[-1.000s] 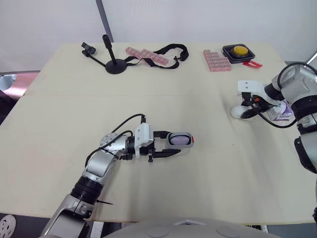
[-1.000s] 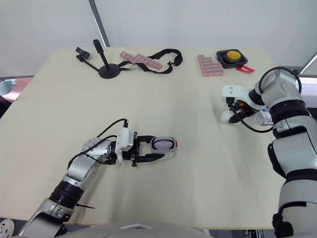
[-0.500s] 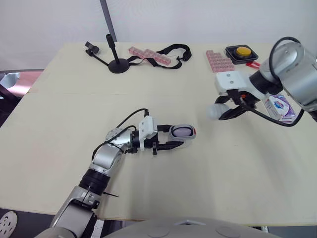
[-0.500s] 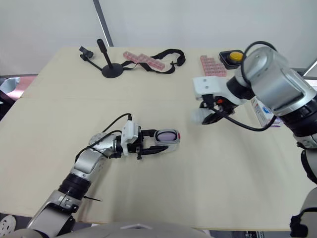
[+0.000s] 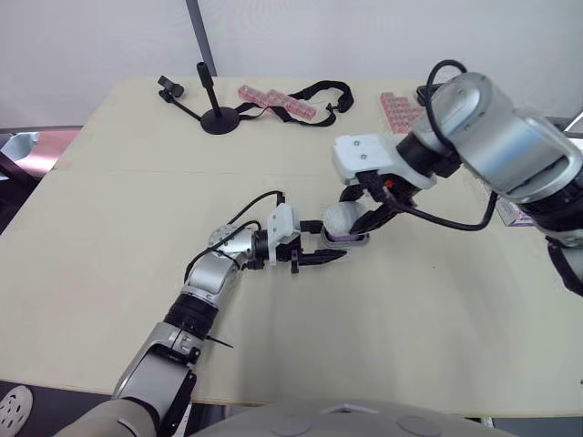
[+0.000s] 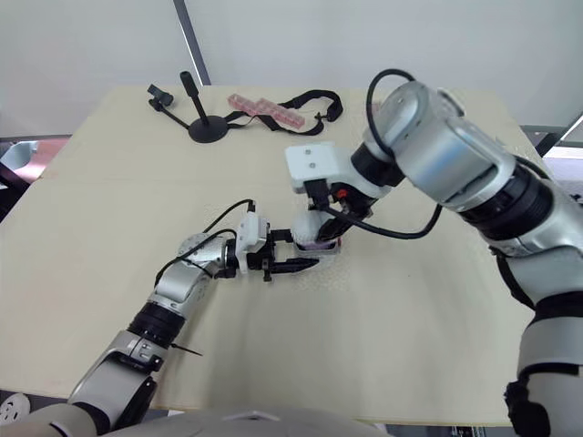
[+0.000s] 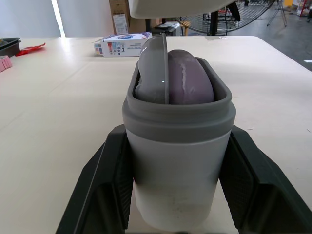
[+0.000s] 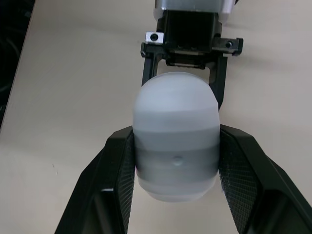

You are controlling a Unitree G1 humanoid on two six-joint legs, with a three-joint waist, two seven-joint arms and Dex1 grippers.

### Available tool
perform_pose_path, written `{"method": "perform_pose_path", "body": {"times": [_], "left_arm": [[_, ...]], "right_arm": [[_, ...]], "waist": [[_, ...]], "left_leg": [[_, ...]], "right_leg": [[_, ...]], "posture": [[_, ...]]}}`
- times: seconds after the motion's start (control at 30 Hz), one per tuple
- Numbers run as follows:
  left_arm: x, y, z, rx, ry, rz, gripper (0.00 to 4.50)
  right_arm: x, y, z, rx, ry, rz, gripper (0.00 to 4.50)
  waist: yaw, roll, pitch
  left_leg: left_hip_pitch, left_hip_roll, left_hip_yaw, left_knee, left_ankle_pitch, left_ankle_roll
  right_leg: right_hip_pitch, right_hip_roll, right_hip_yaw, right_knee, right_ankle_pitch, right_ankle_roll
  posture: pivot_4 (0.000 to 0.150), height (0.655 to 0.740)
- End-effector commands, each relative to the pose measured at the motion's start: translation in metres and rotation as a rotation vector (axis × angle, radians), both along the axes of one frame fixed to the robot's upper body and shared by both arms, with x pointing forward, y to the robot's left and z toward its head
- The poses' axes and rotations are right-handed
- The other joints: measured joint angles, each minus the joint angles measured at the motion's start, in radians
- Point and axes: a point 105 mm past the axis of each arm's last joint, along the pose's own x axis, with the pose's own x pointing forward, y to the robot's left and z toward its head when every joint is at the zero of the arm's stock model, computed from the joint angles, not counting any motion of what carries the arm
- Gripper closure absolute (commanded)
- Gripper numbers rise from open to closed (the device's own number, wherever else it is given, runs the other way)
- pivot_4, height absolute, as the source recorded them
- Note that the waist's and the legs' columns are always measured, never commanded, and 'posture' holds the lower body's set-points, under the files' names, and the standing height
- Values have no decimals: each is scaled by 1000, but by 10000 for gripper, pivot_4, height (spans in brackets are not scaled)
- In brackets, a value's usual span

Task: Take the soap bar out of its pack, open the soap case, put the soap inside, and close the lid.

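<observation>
My left gripper (image 5: 326, 248) is shut on the grey soap case base (image 7: 178, 161), which lies on the table near the middle. The purple soap bar (image 7: 190, 83) sits inside the case base. My right gripper (image 5: 357, 217) is shut on the pale grey lid (image 8: 175, 131) and holds it right over the case base (image 5: 349, 239). In the left wrist view a grey piece stands tilted, one edge inside the case rim beside the soap. The emptied soap pack (image 7: 124, 43) lies on the table further to the right.
A black stand (image 5: 216, 118) with a clamp, a pink strip (image 5: 273, 97) and a black strap (image 5: 316, 90) lie along the table's far edge. A pink block (image 5: 399, 109) lies at the far right. My right arm (image 5: 492, 146) reaches across the right half of the table.
My right arm has swung left from the table's right side, carrying the lid to the case base in my left gripper. The left gripper still holds the case.
</observation>
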Motion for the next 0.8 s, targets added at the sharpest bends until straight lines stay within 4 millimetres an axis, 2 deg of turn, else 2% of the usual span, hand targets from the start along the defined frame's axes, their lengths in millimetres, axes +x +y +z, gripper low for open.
{"method": "perform_pose_path", "body": {"times": [0.03,0.47,0.67,0.8], "left_arm": [[1,2,-4,23,-5,15,25926],[1,0,-3,17,-4,25,25926],[2,0,-3,19,-3,25,25926],[1,0,-4,21,-1,25,25926]], "right_arm": [[-3,7,5,-3,-32,-8,25558],[6,-2,-8,-70,-80,-92,25558],[12,-5,1,-59,-110,-116,25558],[9,-7,-7,-81,-87,-107,25558]], "waist": [[0,0,0],[0,0,0],[0,0,0],[0,0,0]], "left_leg": [[0,0,0,0,0,0],[1,0,0,0,0,0],[1,0,0,0,0,0],[1,0,0,0,0,0]], "right_leg": [[0,0,0,0,0,0],[0,0,0,1,0,0],[0,0,0,1,0,0],[0,0,0,1,0,0]], "posture": [[1500,7096],[1500,7096],[1500,7096],[1500,7096]]}}
